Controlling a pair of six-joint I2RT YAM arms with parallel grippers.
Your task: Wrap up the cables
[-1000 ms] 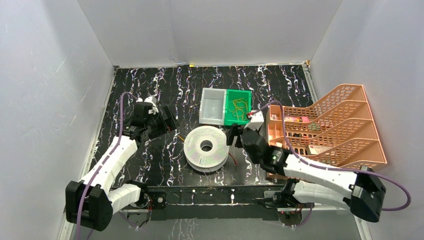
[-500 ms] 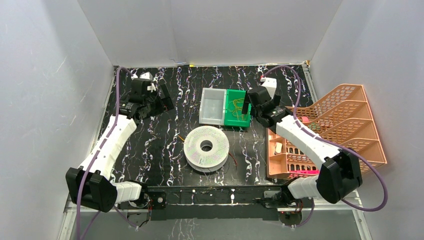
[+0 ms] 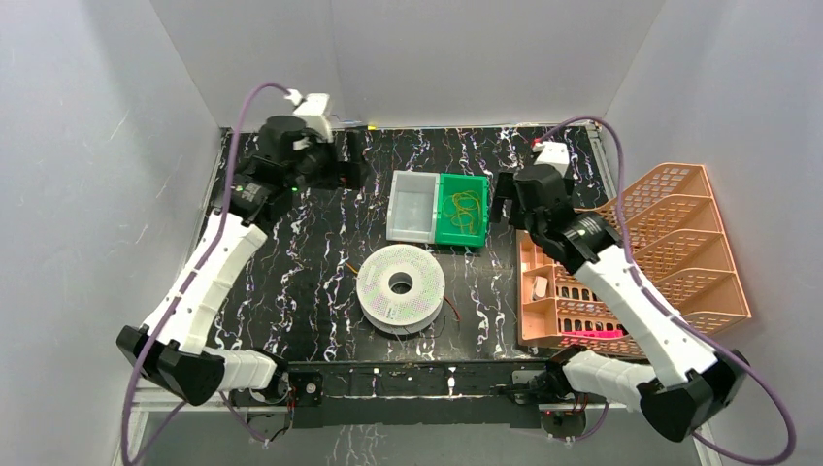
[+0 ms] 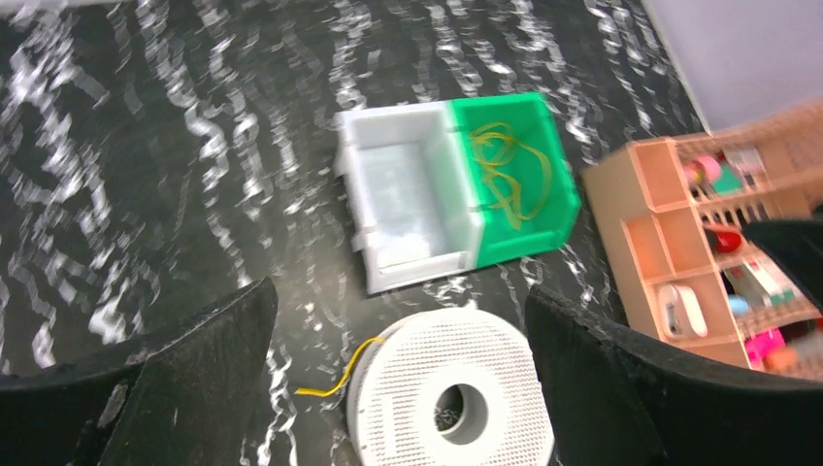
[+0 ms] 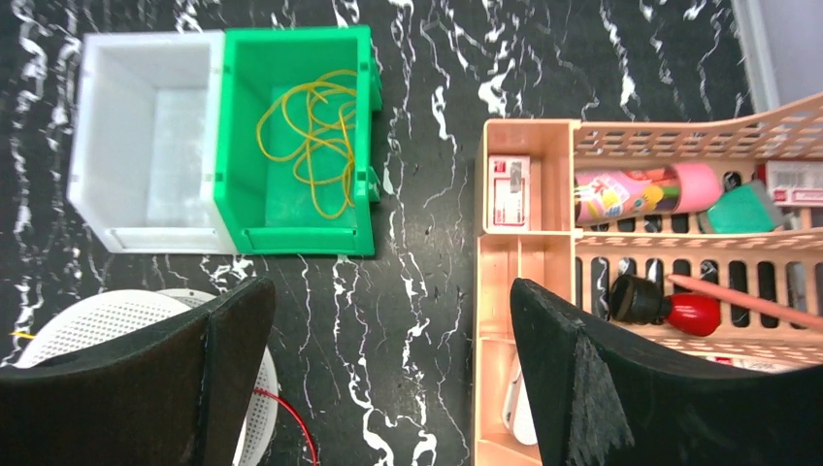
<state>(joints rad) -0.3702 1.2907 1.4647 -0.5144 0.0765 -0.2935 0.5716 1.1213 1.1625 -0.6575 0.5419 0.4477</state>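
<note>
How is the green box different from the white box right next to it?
The green box holds a loose tangle of yellow cables, while the white box looks empty. In the top view, the green box sits on the right and the white box on the left. Both are open on top, have about the same shape, and stand touching side by side.

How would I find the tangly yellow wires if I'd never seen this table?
On the black marbled table, look past the white spool for two bins side by side. The yellow cables lie loosely tangled in the green bin; the white bin beside it is empty.
</note>
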